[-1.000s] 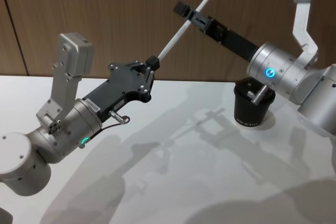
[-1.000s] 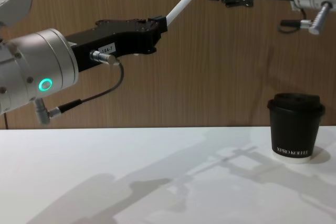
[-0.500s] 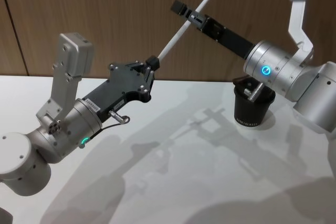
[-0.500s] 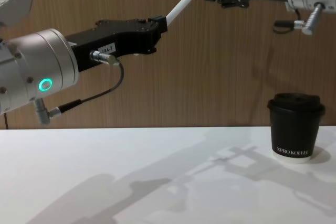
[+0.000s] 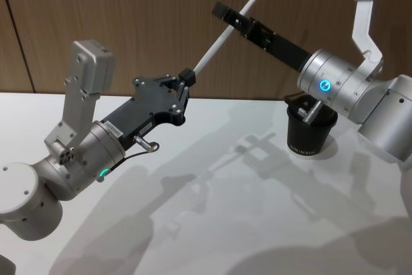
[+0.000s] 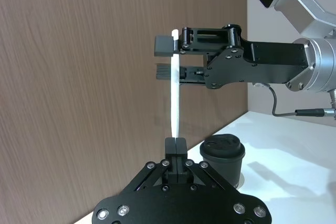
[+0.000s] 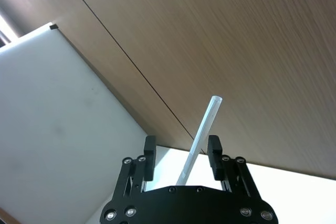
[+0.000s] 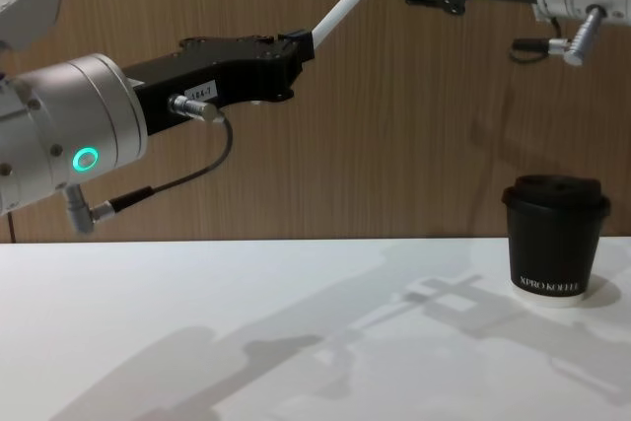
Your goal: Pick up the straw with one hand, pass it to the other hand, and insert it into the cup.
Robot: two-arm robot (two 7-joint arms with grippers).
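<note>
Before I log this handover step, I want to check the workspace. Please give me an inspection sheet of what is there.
Surface: white table, carrying the cup on the robot's right.
Job's things: straw held slanted in the air; black lidded cup upright, no straw in it.
Clutter: nothing seen.
End effectors: left end effector shut on the straw's lower end; right end effector open, its fingers on either side of the straw near the upper end.
Cables: grey cable loops under the left wrist, apart from the straw.
Surroundings: wooden wall panel behind the table.
</note>
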